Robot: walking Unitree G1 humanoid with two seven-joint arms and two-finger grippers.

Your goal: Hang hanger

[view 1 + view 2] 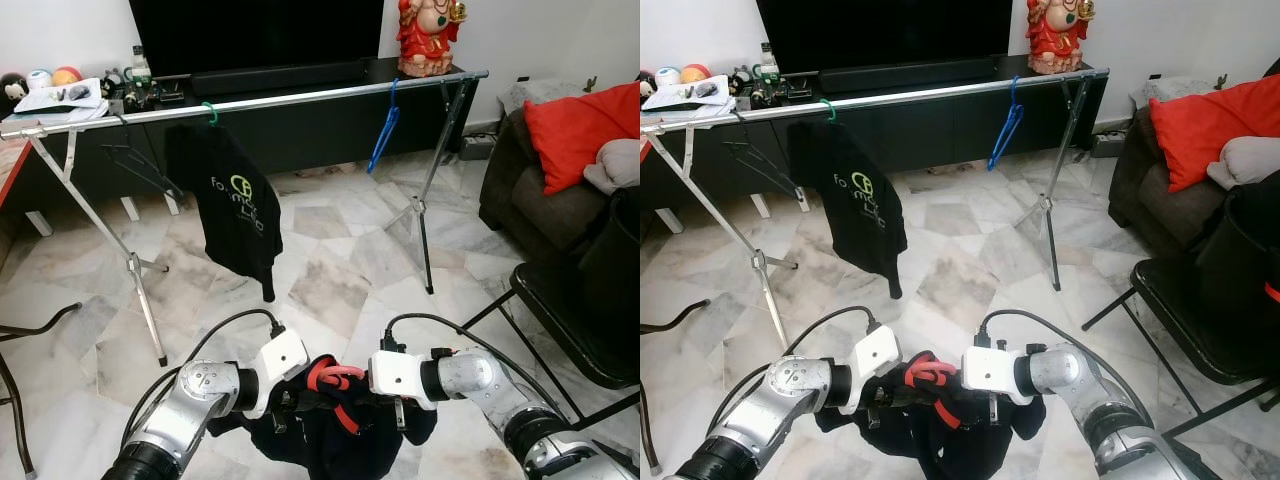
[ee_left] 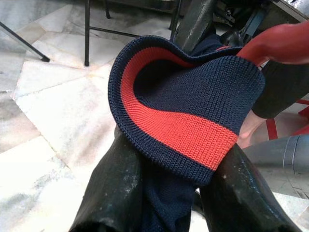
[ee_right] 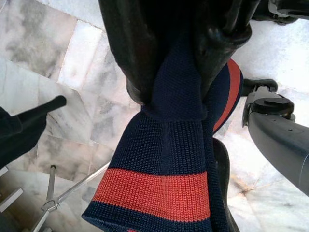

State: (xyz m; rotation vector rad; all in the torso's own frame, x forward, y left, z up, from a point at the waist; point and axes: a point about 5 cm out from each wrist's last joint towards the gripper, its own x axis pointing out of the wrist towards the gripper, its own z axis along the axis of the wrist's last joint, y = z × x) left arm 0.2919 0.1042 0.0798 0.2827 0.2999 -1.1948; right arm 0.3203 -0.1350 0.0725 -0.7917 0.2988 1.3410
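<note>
Low in front of me, both grippers hold a navy garment [image 1: 330,445] with a red-striped ribbed collar [image 2: 183,116]. A red hanger [image 1: 335,383] sits in its neck, between the two wrists. My left gripper [image 1: 288,403] is shut on the fabric just below the collar [image 2: 164,193]. My right gripper [image 1: 388,405] is shut on a fold of the same knit [image 3: 178,87]. Further back, the silver clothes rail [image 1: 300,95] carries a black T-shirt [image 1: 238,205] on a green hanger, a bare black hanger [image 1: 135,160] and a blue hanger [image 1: 384,128].
The rail's legs [image 1: 425,215] spread over the marble floor. Behind it stands a dark TV unit [image 1: 300,130] with a red statue [image 1: 428,35]. At the right are a sofa with a red cushion [image 1: 575,130] and a black chair [image 1: 565,320].
</note>
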